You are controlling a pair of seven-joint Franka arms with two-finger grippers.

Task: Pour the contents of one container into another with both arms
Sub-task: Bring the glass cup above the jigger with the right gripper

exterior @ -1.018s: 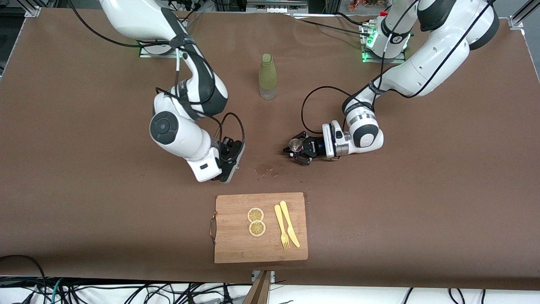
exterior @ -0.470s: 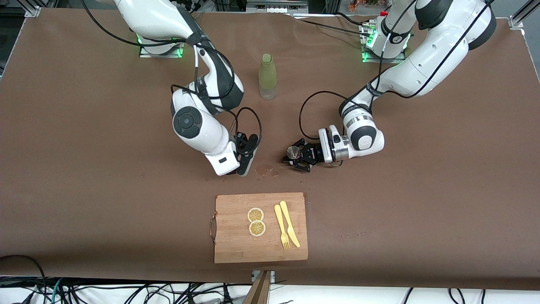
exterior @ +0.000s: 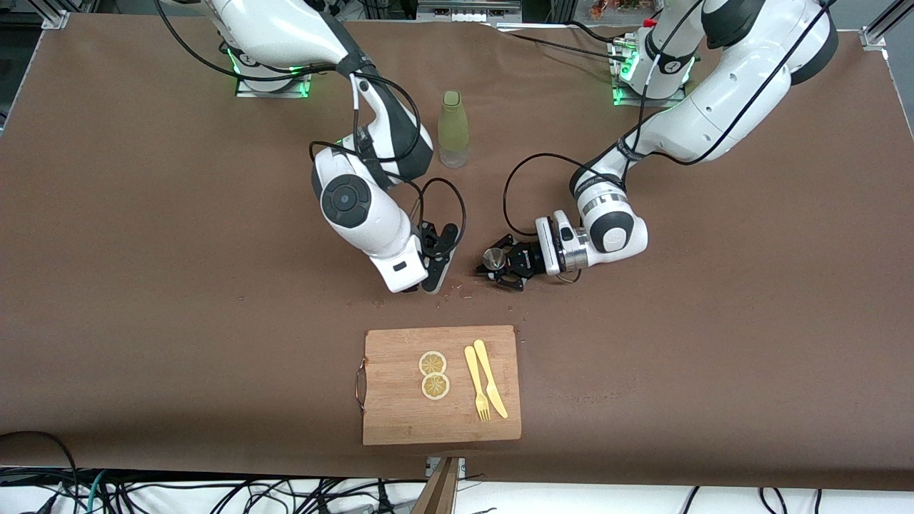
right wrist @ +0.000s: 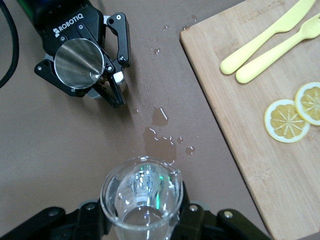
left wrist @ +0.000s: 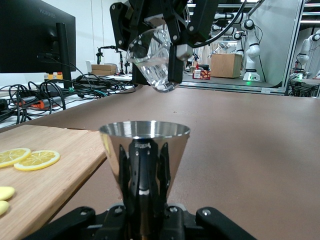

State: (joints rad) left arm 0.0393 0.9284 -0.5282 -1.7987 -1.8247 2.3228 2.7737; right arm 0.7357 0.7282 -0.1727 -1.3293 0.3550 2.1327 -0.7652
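My left gripper [exterior: 498, 260] is shut on a small metal cone-shaped cup [left wrist: 145, 137], held upright just above the table with its mouth up. My right gripper [exterior: 433, 275] is shut on a clear glass beaker [right wrist: 142, 200]. In the left wrist view the beaker [left wrist: 152, 60] hangs tilted, higher than the metal cup's rim and a short way off from it. In the right wrist view the metal cup [right wrist: 79, 61] shows in the left gripper [right wrist: 87, 65], apart from the beaker. A small puddle [right wrist: 160, 142] and drops wet the table between the two grippers.
A green bottle [exterior: 453, 128] stands between the arms' bases. A wooden cutting board [exterior: 400, 414] lies nearer to the front camera, with two lemon slices [exterior: 433, 375] and a yellow plastic knife and fork [exterior: 485, 382] on it.
The right arm has swung toward the left arm's end of the table, bringing the beaker close to the metal cup. The left gripper has edged slightly toward it.
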